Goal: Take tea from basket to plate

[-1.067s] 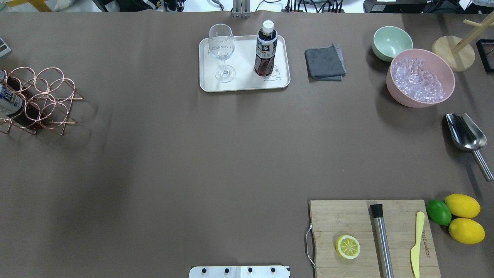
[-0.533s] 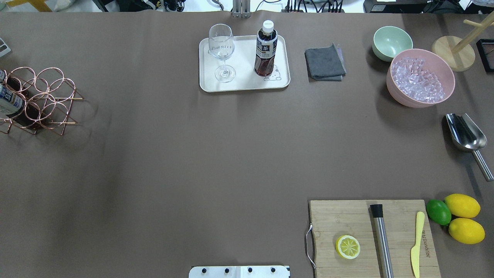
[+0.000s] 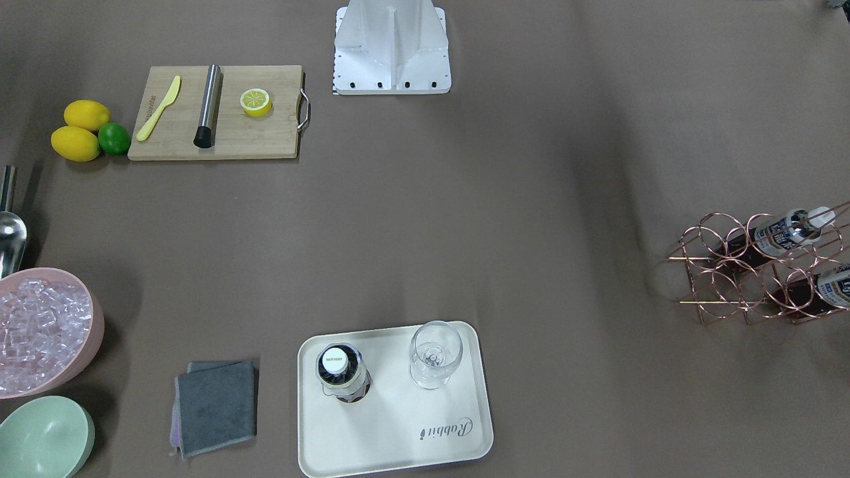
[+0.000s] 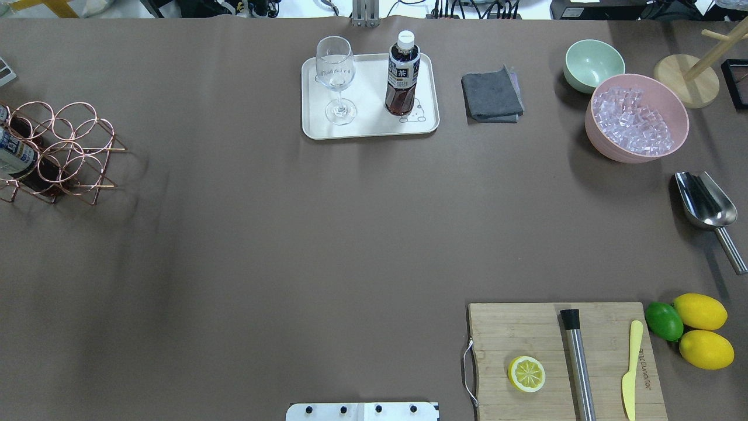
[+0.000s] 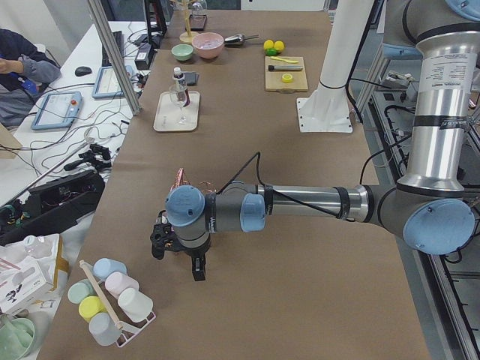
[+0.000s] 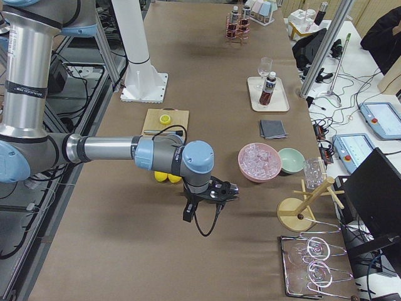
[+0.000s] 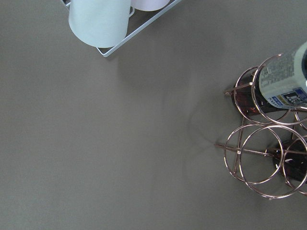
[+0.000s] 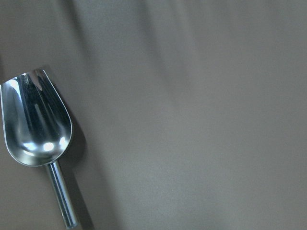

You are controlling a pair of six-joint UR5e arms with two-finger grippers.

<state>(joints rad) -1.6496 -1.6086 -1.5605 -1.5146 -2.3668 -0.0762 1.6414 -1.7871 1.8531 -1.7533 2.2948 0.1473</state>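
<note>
Brown cloth covers the surface (image 4: 292, 234), and the plate (image 4: 369, 130) sits near its far edge from the robot. One tea (image 4: 402, 76) stands upright on the plate, at the end with the bear drawing. A stemmed glass (image 4: 335, 79) stands on the same plate (near the bottle, not touching it). Well off to the robot's left of the plate is the basket (image 4: 70, 153), where two more bottles (image 3: 787, 231) lie in its ring cells. Just to the plate's other side lies a folded grey cloth (image 4: 492, 96), and further that way a pink tub of ice (image 4: 637, 117).

The left fingers (image 5: 161, 244) hang high over the surface, beyond the basket from the plate. The right fingers (image 6: 227, 190) hang beyond the tub from the plate. Only the side cameras show either pair, so how far they are parted cannot be told, but both are empty.
</note>
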